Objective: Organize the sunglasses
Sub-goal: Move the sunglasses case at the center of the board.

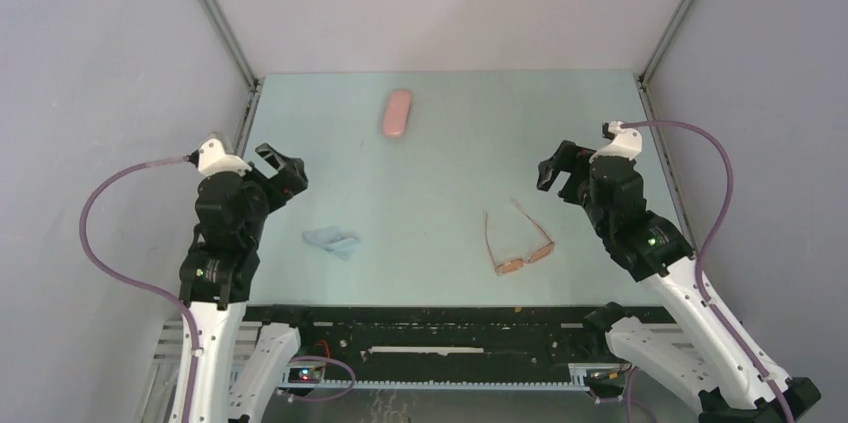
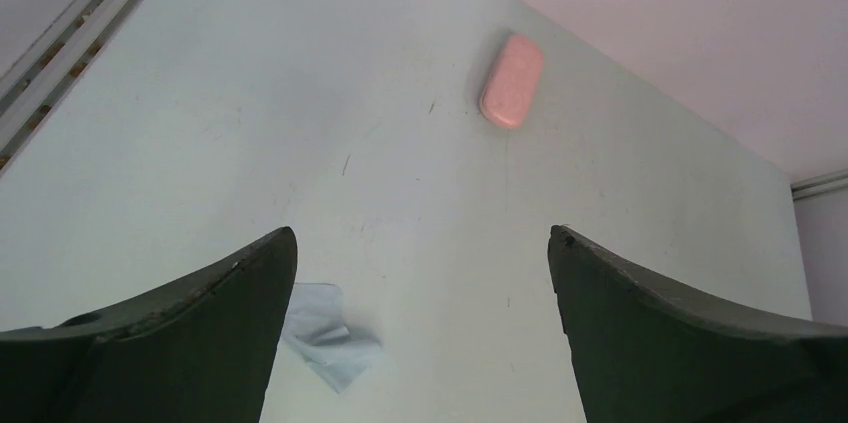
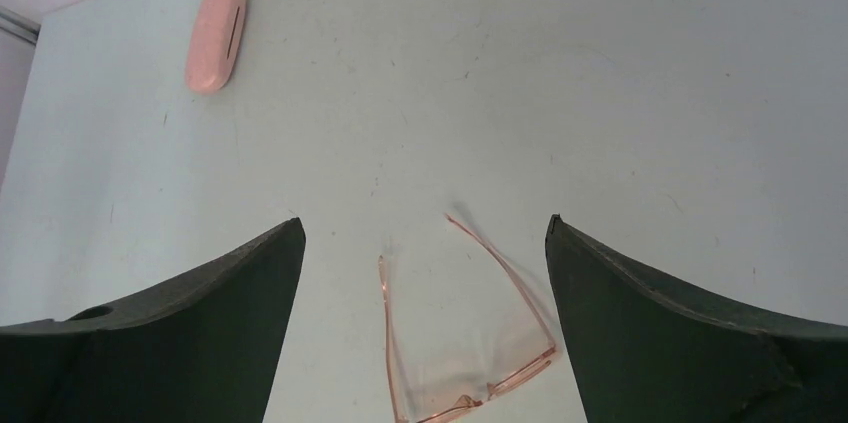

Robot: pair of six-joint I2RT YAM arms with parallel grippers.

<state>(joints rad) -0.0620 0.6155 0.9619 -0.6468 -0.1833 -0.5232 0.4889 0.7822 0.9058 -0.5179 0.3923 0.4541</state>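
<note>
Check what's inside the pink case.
Cannot tell: the case lies shut on the table, so its inside is hidden. The sunglasses lie outside it, unfolded.

Pink case (image 1: 397,114) and blue cloth (image 1: 331,241) on a pale green worktop (image 1: 450,173)
The oblong, rounded case lies near the far edge, left of centre. The crumpled cloth lies well apart from it, toward the near-left corner.

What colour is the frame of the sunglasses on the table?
The sunglasses have an orange-brown frame with amber-tinted lenses. The right wrist view shows it best.
</note>
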